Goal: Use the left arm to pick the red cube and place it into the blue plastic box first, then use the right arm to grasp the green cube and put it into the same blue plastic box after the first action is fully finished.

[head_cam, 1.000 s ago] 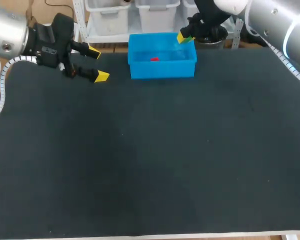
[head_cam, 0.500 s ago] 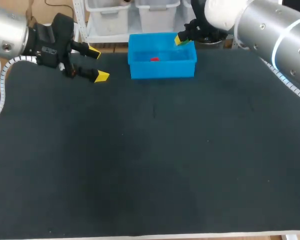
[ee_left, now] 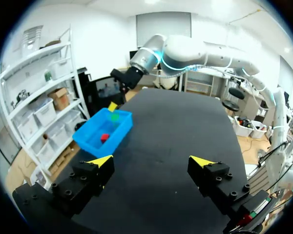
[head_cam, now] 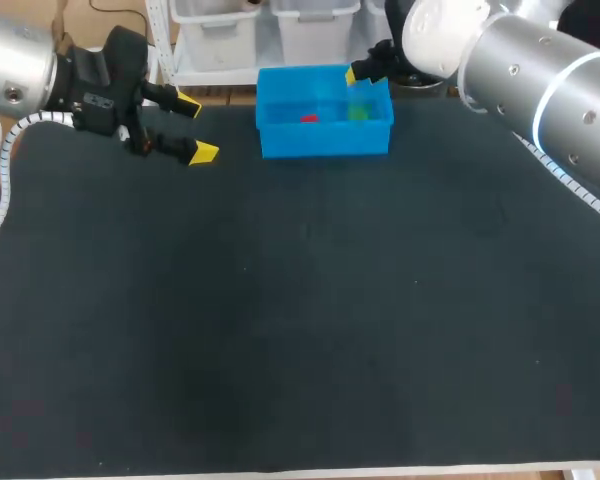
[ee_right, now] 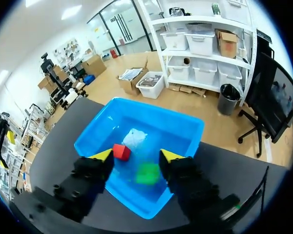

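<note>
Over the blue plastic box (head_cam: 325, 140) the right gripper (ee_right: 136, 156) hangs open and empty, and the green cube (head_cam: 357, 112) lies inside near the red cube (head_cam: 308, 118), so the last step looks done and the arm only needs to pull away.

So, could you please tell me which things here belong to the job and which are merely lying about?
Belonging to the job:
blue plastic box
red cube, in the box
green cube, in the box
right gripper, over the box
left gripper

Not the job's own:
dark table, bearing the box
</note>
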`<state>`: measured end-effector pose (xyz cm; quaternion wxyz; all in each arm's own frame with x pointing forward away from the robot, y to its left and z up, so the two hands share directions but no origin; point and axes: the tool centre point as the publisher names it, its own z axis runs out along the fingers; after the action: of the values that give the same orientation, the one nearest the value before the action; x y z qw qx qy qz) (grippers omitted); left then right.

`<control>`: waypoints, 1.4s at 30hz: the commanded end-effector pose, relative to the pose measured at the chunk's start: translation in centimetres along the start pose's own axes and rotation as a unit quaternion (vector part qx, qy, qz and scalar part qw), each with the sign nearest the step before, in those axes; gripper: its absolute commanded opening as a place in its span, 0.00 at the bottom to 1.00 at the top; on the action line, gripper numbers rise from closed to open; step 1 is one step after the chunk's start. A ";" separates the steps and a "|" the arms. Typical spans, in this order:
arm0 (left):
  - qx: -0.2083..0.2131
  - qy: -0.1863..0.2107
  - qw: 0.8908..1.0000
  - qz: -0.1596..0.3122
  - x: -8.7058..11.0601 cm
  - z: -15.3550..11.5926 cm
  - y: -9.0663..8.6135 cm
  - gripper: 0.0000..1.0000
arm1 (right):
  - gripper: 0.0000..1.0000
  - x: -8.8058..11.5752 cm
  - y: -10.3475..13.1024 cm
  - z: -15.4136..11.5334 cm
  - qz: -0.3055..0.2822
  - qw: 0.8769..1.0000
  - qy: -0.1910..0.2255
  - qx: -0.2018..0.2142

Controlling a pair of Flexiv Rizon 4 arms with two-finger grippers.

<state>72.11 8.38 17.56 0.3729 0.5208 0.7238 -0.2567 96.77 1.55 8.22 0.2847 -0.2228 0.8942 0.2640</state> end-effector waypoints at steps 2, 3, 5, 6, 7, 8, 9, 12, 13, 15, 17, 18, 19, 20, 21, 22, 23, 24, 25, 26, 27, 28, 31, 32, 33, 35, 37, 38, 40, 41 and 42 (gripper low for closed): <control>0.001 -0.002 1.000 0.002 0.1 0.0 0.1 1.00 | 1.00 -2.2 -0.7 0.1 0.001 0.984 0.179 -0.024; 0.001 -0.002 1.000 0.002 0.1 0.0 0.1 1.00 | 1.00 -2.2 -0.7 0.0 0.001 0.984 0.177 -0.022; 0.001 -0.002 1.000 0.002 0.1 0.0 0.1 1.00 | 1.00 -2.2 -0.7 -0.5 0.002 0.984 0.175 -0.019; 0.001 -0.002 1.000 0.002 0.1 0.0 0.1 1.00 | 1.00 -2.3 -0.7 -0.7 0.002 0.985 0.174 -0.018; 0.001 -0.002 1.000 0.002 0.1 0.0 0.1 1.00 | 1.00 -2.3 -0.7 -1.0 0.003 0.985 0.173 -0.017; 0.001 -0.002 1.000 0.002 0.1 0.0 0.1 1.00 | 1.00 -2.3 -0.7 -1.2 0.003 0.985 0.172 -0.017; 0.001 -0.002 1.000 0.002 0.1 0.0 0.1 1.00 | 1.00 -2.3 -0.7 -1.4 0.004 0.985 0.170 -0.015; 0.001 -0.002 1.000 0.002 0.1 0.0 0.1 1.00 | 1.00 -2.2 -0.7 -2.2 0.004 0.986 0.168 -0.010; 0.001 -0.002 1.000 0.002 0.1 0.0 0.1 1.00 | 1.00 -2.1 -0.7 -2.5 0.004 0.986 0.167 -0.008; 0.001 -0.002 1.000 0.002 0.1 0.0 0.1 1.00 | 1.00 -2.1 -0.7 -3.2 0.005 0.986 0.164 -0.004; 0.001 -0.002 1.000 0.002 0.1 0.0 0.1 1.00 | 1.00 -2.0 -0.7 -3.8 0.006 0.987 0.159 -0.001; 0.001 -0.002 1.000 0.002 0.1 0.0 0.1 1.00 | 1.00 -2.0 -0.6 -4.2 0.006 0.988 0.156 0.000; 0.001 -0.002 1.000 0.002 0.1 0.0 0.1 1.00 | 1.00 -2.0 -0.6 -4.5 0.007 0.988 0.153 0.001; 0.001 -0.002 1.000 0.002 0.1 0.0 0.1 1.00 | 1.00 -2.0 -0.6 -4.9 0.008 0.988 0.151 0.003; 0.001 -0.002 1.000 0.002 0.1 0.0 0.1 1.00 | 1.00 -2.0 -0.7 -5.2 0.009 0.989 0.149 0.004; 0.001 -0.002 1.000 0.002 0.1 0.0 0.1 1.00 | 1.00 -1.9 -0.7 -5.5 0.009 0.989 0.147 0.005; 0.001 -0.002 1.000 0.002 0.1 0.0 0.1 1.00 | 1.00 -1.9 -0.6 -5.9 0.010 0.989 0.145 0.008; 0.001 -0.002 1.000 0.002 0.1 0.0 0.1 1.00 | 1.00 -1.8 -0.6 -6.2 0.011 0.990 0.142 0.009; 0.001 -0.002 1.000 0.002 0.1 0.0 0.1 1.00 | 1.00 -1.8 -0.6 -6.6 0.012 0.990 0.139 0.011; 0.001 -0.002 1.000 0.002 0.1 0.0 0.1 1.00 | 1.00 -1.7 -0.6 -6.9 0.013 0.990 0.137 0.012; 0.001 -0.002 1.000 0.002 0.1 0.0 0.1 1.00 | 1.00 -1.7 -0.5 -7.3 0.014 0.991 0.133 0.014; 0.001 -0.002 1.000 0.002 0.1 0.0 0.1 1.00 | 1.00 -1.6 -0.5 -7.7 0.014 0.991 0.131 0.014; 0.001 -0.002 1.000 0.002 0.1 0.0 0.1 1.00 | 1.00 -1.5 -0.4 -8.6 0.014 0.992 0.124 0.018; 0.001 -0.002 1.000 0.002 0.1 0.0 0.1 1.00 | 1.00 -1.4 -0.4 -8.9 0.014 0.992 0.123 0.019; 0.001 -0.002 1.000 0.002 0.1 0.0 0.1 1.00 | 1.00 -1.4 -0.3 -9.2 0.013 0.992 0.120 0.022; 0.001 -0.002 1.000 0.002 0.1 0.0 0.1 1.00 | 1.00 -1.2 -0.1 -9.8 0.012 0.993 0.116 0.023; 0.001 -0.002 1.000 0.002 0.1 0.0 0.1 1.00 | 1.00 -1.2 0.0 -10.1 0.012 0.994 0.110 0.021; 0.001 -0.002 1.000 0.002 0.1 0.0 0.1 1.00 | 1.00 -1.2 0.0 -10.1 0.012 0.994 0.110 0.021; 0.001 -0.002 1.000 0.002 0.1 0.0 0.1 1.00 | 1.00 -1.2 0.0 -10.1 0.012 0.994 0.110 0.021; 0.001 -0.002 1.000 0.002 0.1 0.0 0.1 1.00 | 1.00 -1.2 0.0 -10.1 0.012 0.994 0.110 0.021; 0.001 -0.002 1.000 0.002 0.1 0.0 0.1 1.00 | 1.00 -1.2 0.0 -10.1 0.012 0.994 0.110 0.021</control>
<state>72.11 8.38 17.56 0.3729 0.5208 0.7238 -0.2567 93.14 -4.32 15.87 0.2009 -0.2311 0.9250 0.2249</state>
